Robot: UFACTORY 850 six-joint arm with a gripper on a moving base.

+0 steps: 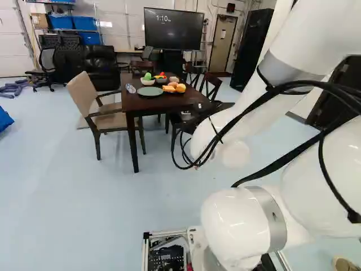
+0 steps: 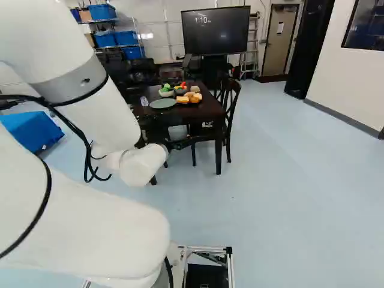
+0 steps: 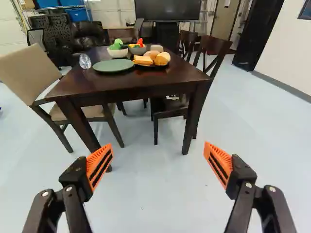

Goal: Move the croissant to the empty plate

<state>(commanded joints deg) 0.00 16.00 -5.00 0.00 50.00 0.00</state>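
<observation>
Jaws [image 3: 158,155] spread wide, we face breads [image 3: 162,58] on the worktop [image 3: 121,81], croissant indistinct; likely light and soft, it wants a gentle mid-body pinch.

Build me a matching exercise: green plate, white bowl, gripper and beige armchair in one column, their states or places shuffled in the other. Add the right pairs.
Column one
1. Green plate
2. White bowl
3. Gripper
4. Beige armchair

Column two
A. Open, with nothing gripped
B. Holding green food
C. Beside the table, at its left in the left base view
D. Empty, lying on the tabletop

Right pairs: 1-D, 2-B, 3-A, 4-C
</observation>
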